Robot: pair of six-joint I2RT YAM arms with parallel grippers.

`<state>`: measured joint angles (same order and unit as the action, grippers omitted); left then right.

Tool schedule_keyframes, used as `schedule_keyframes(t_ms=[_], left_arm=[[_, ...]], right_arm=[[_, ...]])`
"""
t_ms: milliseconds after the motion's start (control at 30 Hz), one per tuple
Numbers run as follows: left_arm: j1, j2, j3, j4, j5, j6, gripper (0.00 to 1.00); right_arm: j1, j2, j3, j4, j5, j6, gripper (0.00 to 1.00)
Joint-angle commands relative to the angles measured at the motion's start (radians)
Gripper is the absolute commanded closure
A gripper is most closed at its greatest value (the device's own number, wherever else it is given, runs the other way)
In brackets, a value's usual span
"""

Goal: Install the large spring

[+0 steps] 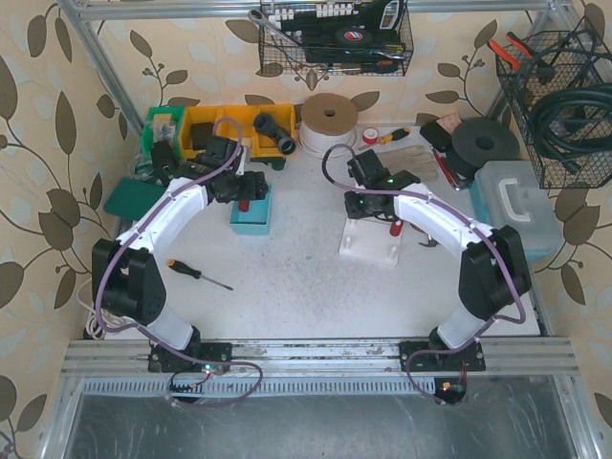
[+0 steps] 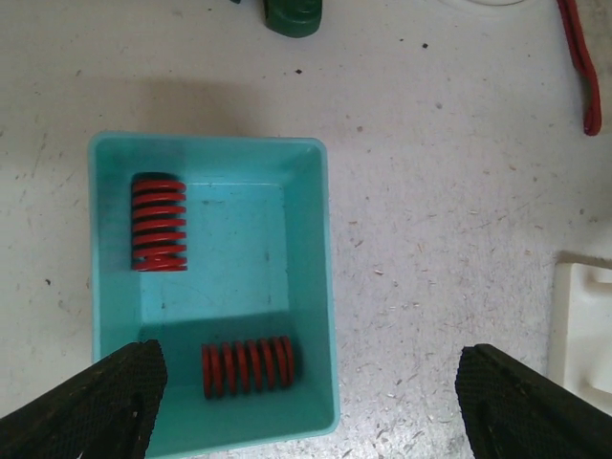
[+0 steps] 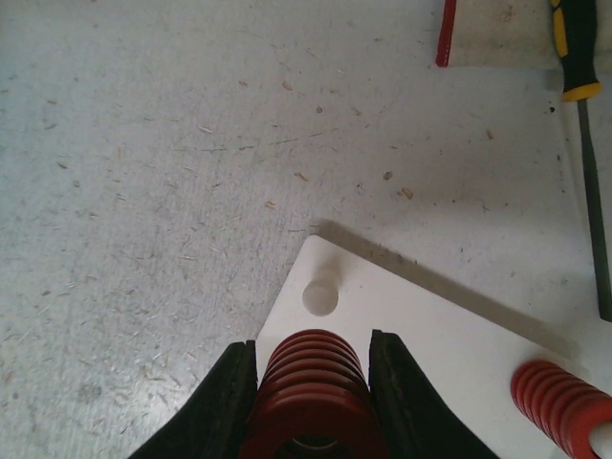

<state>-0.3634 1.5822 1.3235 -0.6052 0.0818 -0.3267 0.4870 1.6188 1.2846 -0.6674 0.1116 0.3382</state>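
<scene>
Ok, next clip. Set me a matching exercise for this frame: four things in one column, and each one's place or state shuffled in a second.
Things
1. left gripper
2. right gripper
3. teal bin
4. screwdriver nearest the left arm

Places or states
A. lying flat on the table
B. shut on a red spring above the white plate
C. open, hanging over the bin
D. holds two red springs

Pairs: 1-C, 2-B, 3-D, 4-A
</scene>
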Motion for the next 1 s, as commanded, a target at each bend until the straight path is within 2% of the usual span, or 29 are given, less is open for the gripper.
schedule_keyframes(t_ms=[0,333,733,967], left_arm=[[0.024,-0.023,0.014,-0.024,0.001,-0.009,0.15],[0.03,-0.002,0.028,-0.028,0.01,-0.003,0.15],[0.03,0.023,0.045,-0.038,0.03,-0.005,0.16],[0.03,0.03,0.047,-0.04,0.037,-0.009,0.16]], right_arm=[[0.013,0.04,-0.002,0.05,0.058,-0.012,1.0],[0.023,0.106,0.03,0.046,0.108,-0.035,1.0],[0.038,0.107,0.068,0.042,0.142,-0.039,1.0],[0.038,0.164,0.079,0.05,0.117,-0.062,1.0]])
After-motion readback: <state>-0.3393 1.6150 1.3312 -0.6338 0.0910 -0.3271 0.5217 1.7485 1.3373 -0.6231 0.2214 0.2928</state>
